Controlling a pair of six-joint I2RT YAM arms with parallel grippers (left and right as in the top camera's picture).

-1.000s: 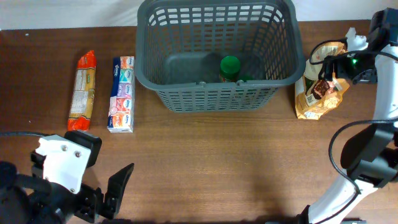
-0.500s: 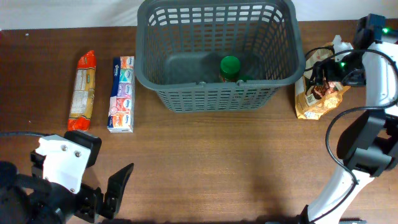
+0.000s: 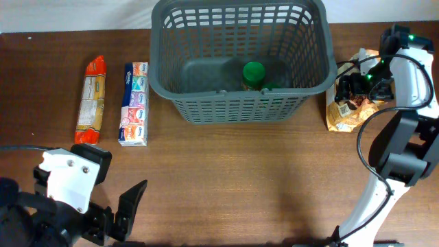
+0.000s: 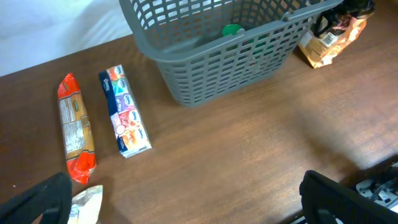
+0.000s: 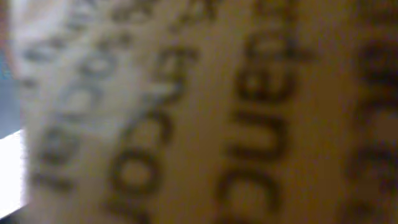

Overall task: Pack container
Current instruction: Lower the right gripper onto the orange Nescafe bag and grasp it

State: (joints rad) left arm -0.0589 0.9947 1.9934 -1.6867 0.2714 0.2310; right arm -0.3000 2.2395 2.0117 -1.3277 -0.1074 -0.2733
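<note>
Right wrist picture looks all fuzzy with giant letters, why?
Right wrist view: the camera sits very close to the print on the tan bag, so it is out of focus. Overhead view: sharp, evenly lit. Left wrist view: sharp too.

The container [image 4: 224, 68] holds a green-lidded jar [image 4: 232, 30]. Left of it lie 2 packs, a tissue pack [image 4: 124, 112] and a red-ended packet [image 4: 76, 127]. A tan bag [image 4: 329, 40] lies right. The left gripper [image 4: 186, 205] gapes wide.
</note>
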